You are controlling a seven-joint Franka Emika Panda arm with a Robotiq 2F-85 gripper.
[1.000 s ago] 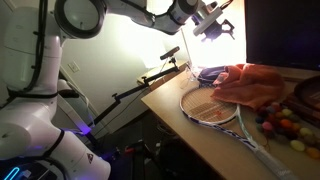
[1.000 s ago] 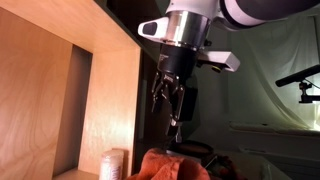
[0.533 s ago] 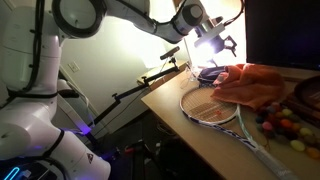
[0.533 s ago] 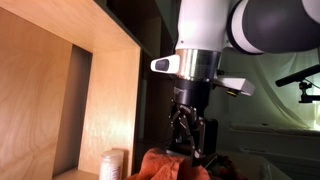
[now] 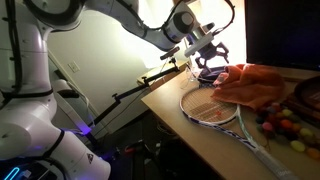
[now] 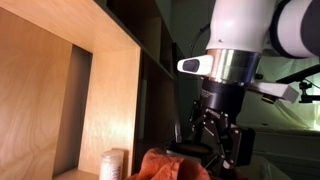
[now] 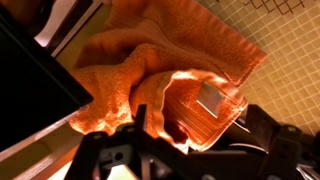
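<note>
Jaws gape wide, hanging just above the crumpled orange terry towel (image 7: 170, 70) on the wooden bench (image 5: 197, 138); its bulk lies off to one side, beside a strung racket (image 5: 210, 107).

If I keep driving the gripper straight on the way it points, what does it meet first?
Most likely the crumpled orange towel: the wrist view shows it straight ahead of the open gripper. In both exterior views the gripper hangs near the towel's edge, so the contact spot is unclear.
</note>
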